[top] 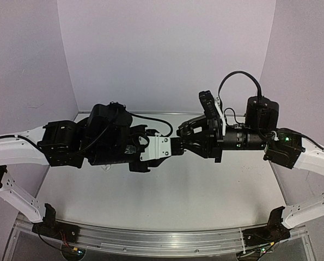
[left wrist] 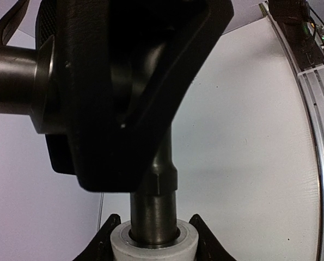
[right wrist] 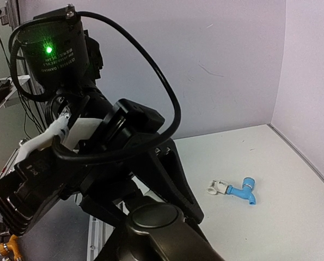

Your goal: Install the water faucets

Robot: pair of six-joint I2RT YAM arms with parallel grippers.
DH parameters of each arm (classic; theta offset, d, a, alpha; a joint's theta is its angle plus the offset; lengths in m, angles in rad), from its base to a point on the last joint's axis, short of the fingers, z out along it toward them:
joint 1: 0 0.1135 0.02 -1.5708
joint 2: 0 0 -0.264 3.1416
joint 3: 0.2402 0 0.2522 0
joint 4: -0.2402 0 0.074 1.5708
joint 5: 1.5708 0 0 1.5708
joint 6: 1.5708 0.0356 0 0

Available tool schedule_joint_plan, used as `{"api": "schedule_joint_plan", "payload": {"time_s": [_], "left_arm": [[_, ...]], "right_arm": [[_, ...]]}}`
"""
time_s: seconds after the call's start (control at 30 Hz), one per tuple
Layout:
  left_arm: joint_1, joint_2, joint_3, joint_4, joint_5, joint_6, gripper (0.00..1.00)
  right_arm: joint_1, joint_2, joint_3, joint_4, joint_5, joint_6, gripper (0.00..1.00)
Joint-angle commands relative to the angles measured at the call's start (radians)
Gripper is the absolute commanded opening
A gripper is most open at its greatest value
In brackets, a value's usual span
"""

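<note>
Bare table [right wrist: 292, 228] around light blue faucet [right wrist: 242, 191]

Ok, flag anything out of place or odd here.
Nothing looks damaged or spilled. Only the light blue faucet lies on its side on the table, a white fitting on one end, with nothing holding it.

We see the metal faucet [left wrist: 153, 215] as dark grey metal with a dull satin sheen, and the white fitting [left wrist: 151, 249] around its stem as smooth, matt plastic. The blue faucet [right wrist: 242, 191] looks like smooth light-blue plastic with a slight gloss, while the table [right wrist: 292, 217] has a matt white top, faintly speckled. We read the rail [top: 167, 239] as pale brushed metal and the cable [right wrist: 172, 109] as smooth, shiny black sheathing.
</note>
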State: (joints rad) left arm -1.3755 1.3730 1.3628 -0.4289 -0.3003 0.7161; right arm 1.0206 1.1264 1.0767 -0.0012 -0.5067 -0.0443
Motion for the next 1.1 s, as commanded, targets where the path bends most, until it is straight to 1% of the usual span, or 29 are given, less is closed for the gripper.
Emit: {"api": "schedule_joint_plan", "payload": {"time_s": [0.0,0.07,0.1,0.13,0.23,0.4,0.47,0.53,0.63,0.73,0.93,1.0,1.07], "left_arm": [[-0.007,-0.024,0.042,0.018,0.012,-0.052,0.06],[-0.007,-0.042,0.026,0.042,0.02,-0.065,0.01],[-0.006,-0.052,0.018,0.055,0.021,-0.07,0.0],[-0.007,-0.062,0.005,0.066,0.021,-0.071,0.0],[-0.006,-0.094,-0.027,0.098,0.022,-0.093,0.0],[0.02,-0.139,-0.061,0.111,-0.004,-0.173,0.0],[0.055,-0.151,-0.07,0.104,0.012,-0.236,0.0],[0.127,-0.152,-0.062,0.08,0.045,-0.33,0.0],[0.265,-0.13,-0.04,0.011,0.131,-0.503,0.0],[0.368,-0.092,-0.056,0.01,0.177,-0.621,0.0],[0.485,0.064,-0.077,0.055,0.164,-0.843,0.0],[0.498,0.113,-0.098,0.088,0.134,-0.89,0.0],[0.501,0.154,-0.128,0.147,0.106,-0.927,0.0]], "right_arm": [[-0.001,-0.02,0.027,0.072,-0.001,-0.022,0.31],[-0.001,-0.028,0.023,0.06,0.022,-0.029,0.52],[-0.001,-0.033,0.02,0.053,0.037,-0.033,0.59],[-0.001,-0.038,0.018,0.045,0.05,-0.036,0.64],[-0.008,-0.054,0.008,0.025,0.075,-0.043,0.74],[-0.032,-0.102,-0.033,-0.005,0.058,-0.019,0.84],[-0.048,-0.126,-0.053,-0.029,0.047,-0.007,0.91],[-0.069,-0.149,-0.064,-0.048,0.044,0.003,0.98],[-0.103,-0.178,-0.064,-0.079,0.057,0.01,0.98],[-0.142,-0.206,-0.054,-0.104,0.083,0.002,0.98],[-0.189,-0.193,0.028,-0.217,0.237,-0.076,0.98],[-0.199,-0.172,0.058,-0.256,0.316,-0.109,0.98],[-0.207,-0.155,0.084,-0.295,0.355,-0.14,0.98]]}}
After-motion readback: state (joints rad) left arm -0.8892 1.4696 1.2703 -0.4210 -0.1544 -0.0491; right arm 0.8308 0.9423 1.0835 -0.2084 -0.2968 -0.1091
